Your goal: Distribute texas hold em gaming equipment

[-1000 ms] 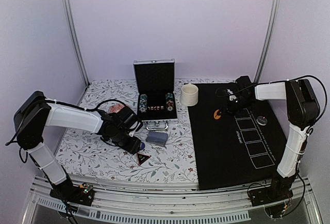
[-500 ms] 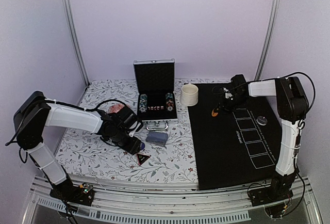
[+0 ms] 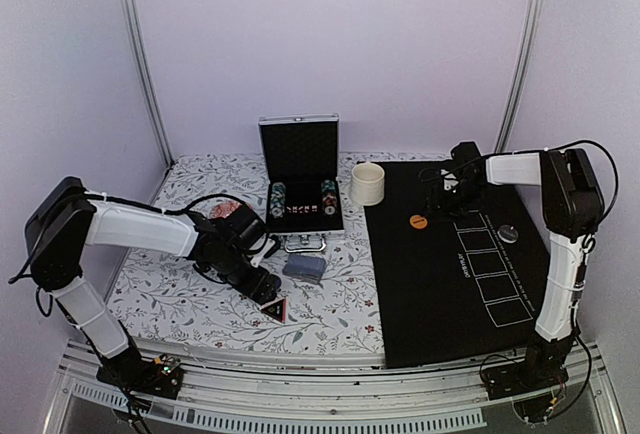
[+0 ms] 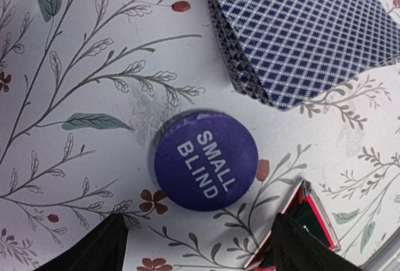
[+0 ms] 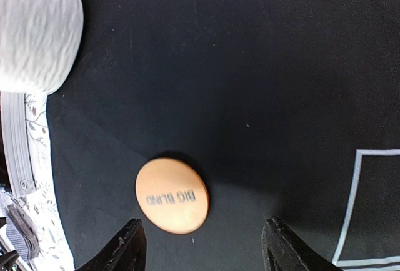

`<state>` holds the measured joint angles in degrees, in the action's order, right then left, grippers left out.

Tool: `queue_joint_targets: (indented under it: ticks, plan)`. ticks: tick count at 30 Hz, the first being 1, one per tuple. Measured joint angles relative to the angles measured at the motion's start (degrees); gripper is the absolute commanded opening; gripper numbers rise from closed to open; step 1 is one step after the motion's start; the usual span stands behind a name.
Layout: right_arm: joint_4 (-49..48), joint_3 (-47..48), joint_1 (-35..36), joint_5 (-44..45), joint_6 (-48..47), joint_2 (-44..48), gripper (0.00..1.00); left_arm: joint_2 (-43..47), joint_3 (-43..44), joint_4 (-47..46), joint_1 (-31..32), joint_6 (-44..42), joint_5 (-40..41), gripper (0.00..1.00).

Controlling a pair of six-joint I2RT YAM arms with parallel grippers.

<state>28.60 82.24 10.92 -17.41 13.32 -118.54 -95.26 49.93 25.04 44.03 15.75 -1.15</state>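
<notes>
Black, red-edged triangle marker (image 3: 275, 307) lies nearest on the floral-cloth bench (image 3: 160, 294), just beside the left pincer (image 4: 199, 240), whose jaws stand wide apart and hold nothing. Just ahead of its fingers the dark blue round disc (image 4: 206, 168) lies flat on the cloth. Only the left wrist view shows its "SMALL BLIND" lettering; the top view does not show it clearly. Beyond it sits the blue-checked deck of playing cards (image 4: 306, 34). Farther off, on the black felt mat (image 3: 440, 294), the orange round disc (image 5: 172, 195) marked "BIG BLIND" lies flat beneath the right pincer (image 5: 203, 236), which is also open and empty, near the cream cylindrical cup (image 5: 34, 40). The 2 discs look light, rigid and thin. I judge a rim-to-rim pinch safest, since the smooth faces may slip.
</notes>
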Motion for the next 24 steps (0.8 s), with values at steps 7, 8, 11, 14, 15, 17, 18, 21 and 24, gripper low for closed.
queue_joint_targets:
  ticks: [7, 8, 11, 14, 15, 17, 18, 21, 24]
  plan:
    - [1.9, -3.0, 1.3, 4.1, -1.4, 9.2, 0.68, -2.1, 2.8, 1.9, 0.0, -0.3, -0.1, 0.82]
    - [1.9, -3.5, 1.7, 4.5, -1.6, 10.6, 0.68, -2.6, 3.3, 2.2, 0.0, -0.3, 0.0, 0.82]
    - [1.9, -5.1, 2.7, 4.9, -2.1, 13.7, 0.69, -4.0, 5.1, 2.5, 0.0, -0.8, 0.0, 0.81]
    - [2.0, -6.7, 3.1, 4.9, -2.2, 15.2, 0.69, -5.2, 6.4, 2.8, 0.0, -1.3, 0.1, 0.79]
    - [2.0, -7.2, 3.2, 4.9, -2.2, 15.5, 0.69, -5.5, 6.7, 2.7, 0.0, -1.4, 0.1, 0.77]
    - [2.1, -8.1, 3.2, 4.9, -2.2, 15.9, 0.69, -6.0, 7.2, 2.8, 0.0, -1.7, 0.4, 0.74]
    - [2.1, -8.5, 3.2, 4.9, -2.2, 16.1, 0.69, -6.1, 7.4, 2.8, 0.0, -1.8, 0.5, 0.72]
    - [2.4, -8.9, 3.2, 4.9, -2.2, 16.7, 0.69, -6.6, 7.9, 2.8, 0.0, -2.3, 0.9, 0.71]
    - [2.5, -9.0, 3.2, 4.9, -2.2, 17.7, 0.69, -7.4, 8.7, 2.9, 0.0, -2.5, 1.2, 0.69]
